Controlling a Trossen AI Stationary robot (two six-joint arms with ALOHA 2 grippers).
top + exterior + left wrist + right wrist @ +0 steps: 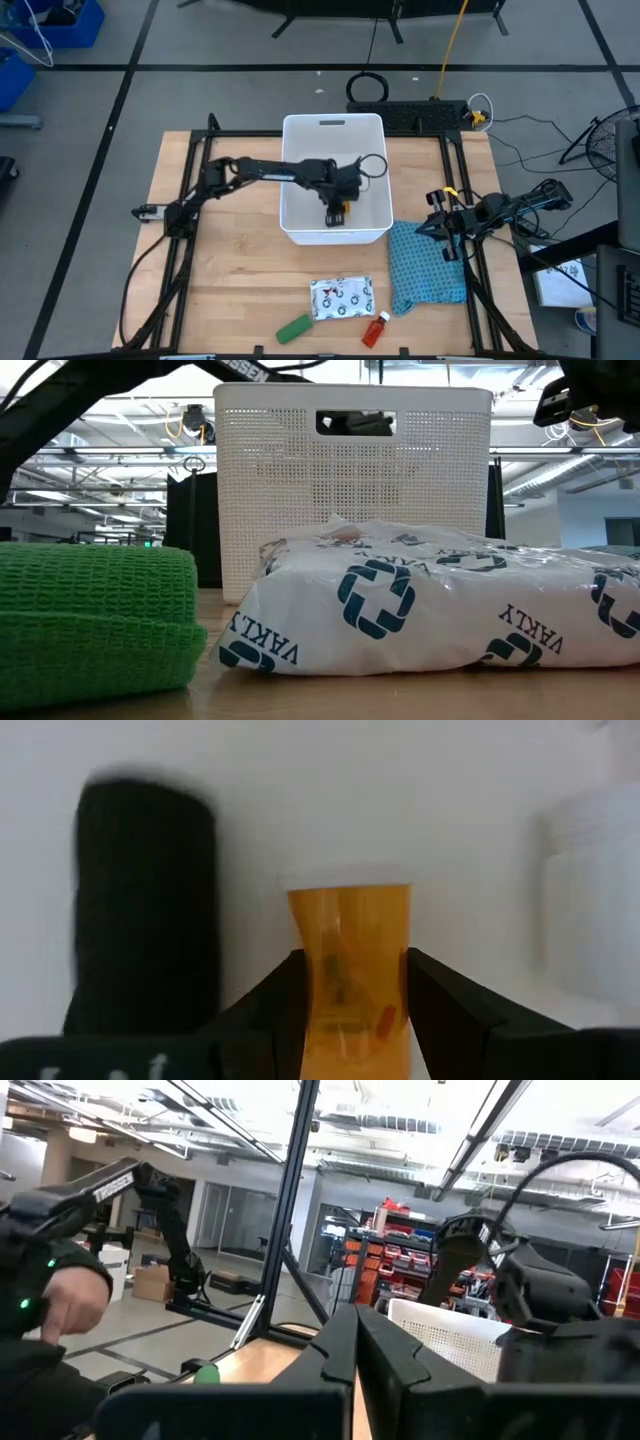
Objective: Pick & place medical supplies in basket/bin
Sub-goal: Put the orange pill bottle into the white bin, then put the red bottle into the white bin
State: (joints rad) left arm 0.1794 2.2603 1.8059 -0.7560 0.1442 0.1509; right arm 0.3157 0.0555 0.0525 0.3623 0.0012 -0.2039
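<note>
Left claw [337,212] grips an orange bottle [350,975] inside the white bin [300,222]; right claw [432,226], closed, waits at three o'clock.

Basket [352,490]: white plastic, wall perforated in a fine grid, matt. Pouch [440,600]: glossy, crinkled white film with teal print. Green roll [95,615]: coarse woven cloth, matt. Bottle [350,980]: translucent orange plastic, smooth. Black roll [145,910]: matt. Table [230,290]: pale wood, smooth. Blue cloth [428,265]: textured weave.
</note>
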